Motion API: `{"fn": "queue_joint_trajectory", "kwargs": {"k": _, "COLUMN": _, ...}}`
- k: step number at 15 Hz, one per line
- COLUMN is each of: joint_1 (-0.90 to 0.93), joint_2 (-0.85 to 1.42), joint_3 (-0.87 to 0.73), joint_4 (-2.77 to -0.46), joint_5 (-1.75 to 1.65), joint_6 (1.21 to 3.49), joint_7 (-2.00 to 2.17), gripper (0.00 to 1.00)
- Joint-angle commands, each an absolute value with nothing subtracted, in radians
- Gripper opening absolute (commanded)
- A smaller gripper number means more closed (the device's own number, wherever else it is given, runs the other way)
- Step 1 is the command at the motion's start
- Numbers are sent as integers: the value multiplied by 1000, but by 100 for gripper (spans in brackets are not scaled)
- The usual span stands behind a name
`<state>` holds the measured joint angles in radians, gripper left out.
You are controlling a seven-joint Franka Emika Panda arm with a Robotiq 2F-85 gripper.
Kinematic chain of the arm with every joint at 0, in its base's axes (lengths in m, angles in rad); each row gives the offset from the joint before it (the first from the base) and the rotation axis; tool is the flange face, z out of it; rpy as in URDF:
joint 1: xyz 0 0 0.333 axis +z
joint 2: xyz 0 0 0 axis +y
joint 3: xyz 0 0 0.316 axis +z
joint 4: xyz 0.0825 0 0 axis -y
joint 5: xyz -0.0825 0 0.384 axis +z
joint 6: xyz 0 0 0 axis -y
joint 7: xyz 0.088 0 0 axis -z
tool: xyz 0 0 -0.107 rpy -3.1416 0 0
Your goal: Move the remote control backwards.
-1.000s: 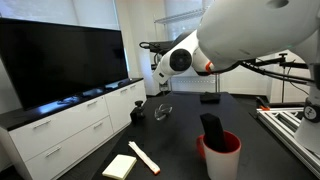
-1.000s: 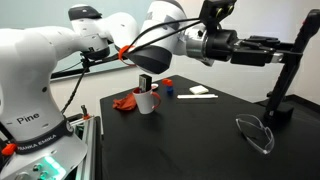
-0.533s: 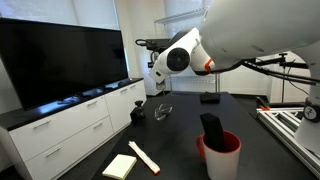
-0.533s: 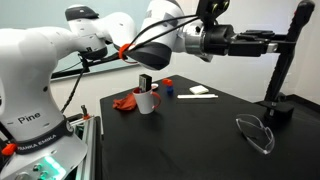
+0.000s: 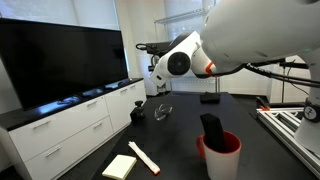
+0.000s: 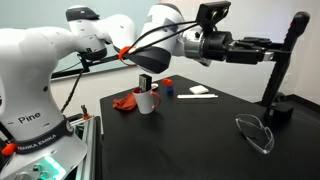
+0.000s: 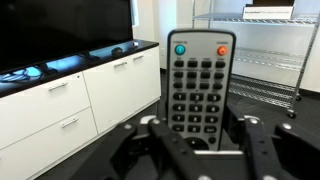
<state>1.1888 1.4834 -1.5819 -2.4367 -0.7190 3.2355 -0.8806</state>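
Remote control (image 7: 200, 90) buttons (image 7: 191, 99): wrist view only

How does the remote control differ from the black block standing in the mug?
The remote control has rows of buttons on its face; the black block looks plain. The remote control is held in the air by the gripper; the black block stands in the mug on the table. Both are elongated.

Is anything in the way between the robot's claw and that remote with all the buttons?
Nothing visible. In the wrist view the gripper is shut on the remote control, gripping it around the middle so that it stands upright with its buttons facing the camera. In an exterior view it is high above the black table.
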Motion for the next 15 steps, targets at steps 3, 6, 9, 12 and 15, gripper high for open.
{"fn": "queue_joint_trajectory", "kwargs": {"k": 3, "joint_1": 1296, "joint_2": 1551, "joint_3": -1677, "joint_4": -2322, "joint_5": -1022, "joint_6": 3080, "joint_7": -652, "gripper": 32}}
{"fn": "queue_joint_trajectory", "kwargs": {"k": 6, "joint_1": 1354, "joint_2": 1520, "joint_3": -1635, "joint_4": -2278, "joint_5": -1265, "joint_6": 2935, "joint_7": -454, "gripper": 32}}
{"fn": "queue_joint_trajectory", "kwargs": {"k": 9, "joint_1": 1352, "joint_2": 1513, "joint_3": -1564, "joint_4": -2286, "joint_5": -1464, "joint_6": 2815, "joint_7": -242, "gripper": 32}}
{"fn": "queue_joint_trajectory", "kwargs": {"k": 12, "joint_1": 1310, "joint_2": 1504, "joint_3": -1486, "joint_4": -2316, "joint_5": -1568, "joint_6": 2709, "joint_7": -89, "gripper": 32}}
{"fn": "queue_joint_trajectory", "kwargs": {"k": 15, "joint_1": 1283, "joint_2": 1483, "joint_3": -1447, "joint_4": -2330, "joint_5": -1537, "joint_6": 2707, "joint_7": -103, "gripper": 57}}
